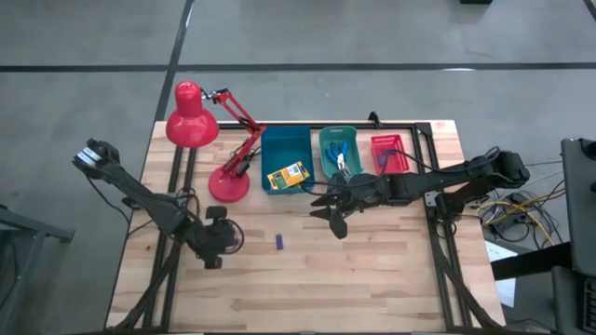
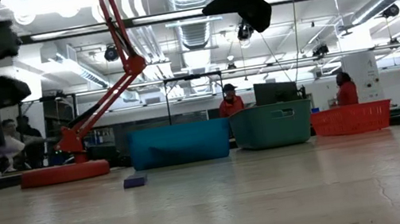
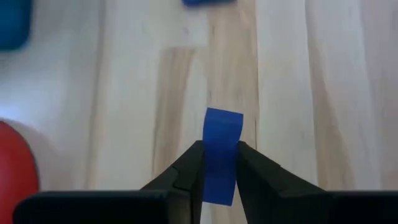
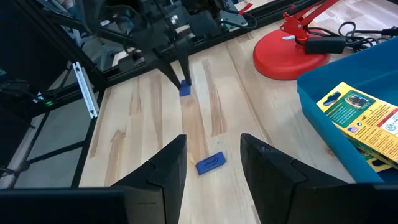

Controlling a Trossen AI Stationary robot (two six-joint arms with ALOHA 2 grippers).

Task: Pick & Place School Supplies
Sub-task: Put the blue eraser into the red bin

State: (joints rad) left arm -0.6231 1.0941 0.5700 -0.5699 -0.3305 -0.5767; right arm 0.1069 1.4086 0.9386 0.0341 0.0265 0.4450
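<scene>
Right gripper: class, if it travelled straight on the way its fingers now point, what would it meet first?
Probably the left gripper with its held blue eraser block; the open right gripper would pass above the loose block lying on the table, though depth is uncertain.

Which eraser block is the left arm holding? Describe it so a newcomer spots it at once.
Start at the red desk lamp, whose round base sits on the wooden table. Beside that base, toward the front edge, the left gripper is shut on a small blue block held upright. The other blue block lies flat and free on the table.
</scene>
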